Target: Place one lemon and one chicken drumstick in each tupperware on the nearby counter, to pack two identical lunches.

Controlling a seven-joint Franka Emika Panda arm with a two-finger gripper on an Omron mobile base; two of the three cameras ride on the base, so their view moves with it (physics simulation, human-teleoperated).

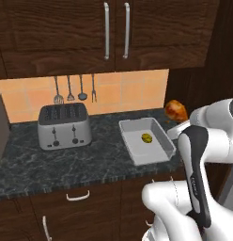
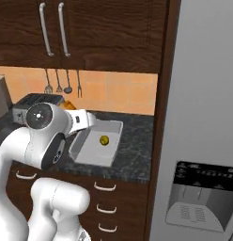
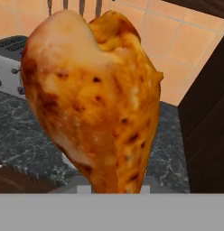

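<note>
While clamped tight in the two-finger gripper (image 1: 180, 121), hangs above the right end of the black speckled stone counter (image 1: 52, 164): one glossy orange-brown chicken drumstick (image 3: 93, 97), bulbous, mottled with dark char spots, tapering down to the fingers. Just left, on the counter: shallow rectangular light-grey tray (image 1: 158, 149), smooth-walled, with a small round yellow lemon (image 1: 146, 138) inside. Farther left: boxy brushed-silver toaster (image 1: 64, 124).

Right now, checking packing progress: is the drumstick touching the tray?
Apart. The left base view shows the drumstick raised beyond the tray's far right corner, with only the lemon inside.
</note>
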